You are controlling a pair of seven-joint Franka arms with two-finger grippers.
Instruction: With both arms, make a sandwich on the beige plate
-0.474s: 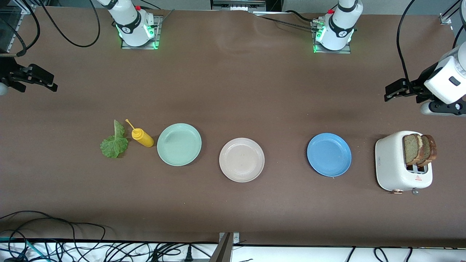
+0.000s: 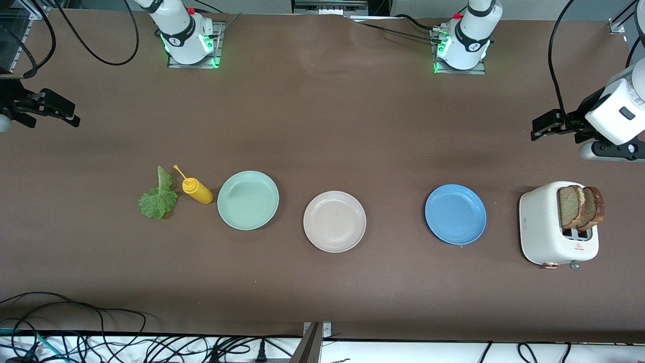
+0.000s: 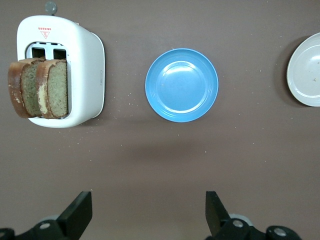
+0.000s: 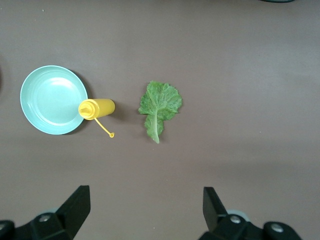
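Note:
The beige plate (image 2: 334,221) lies empty at the table's middle; its edge shows in the left wrist view (image 3: 306,70). Two brown-crusted bread slices (image 2: 580,205) stand in the white toaster (image 2: 546,229) at the left arm's end, also in the left wrist view (image 3: 39,92). The green lettuce leaf (image 2: 158,198) lies flat toward the right arm's end, also in the right wrist view (image 4: 159,107). My left gripper (image 2: 541,127) (image 3: 149,212) is open and empty, up over bare table beside the toaster. My right gripper (image 2: 63,113) is open and empty, over bare table at the right arm's end (image 4: 146,209).
A yellow squeeze bottle (image 2: 196,190) lies between the lettuce and a mint green plate (image 2: 248,199). A blue plate (image 2: 455,214) lies between the beige plate and the toaster. Cables run along the table's front edge.
The left arm has shifted very slightly; nothing else has moved.

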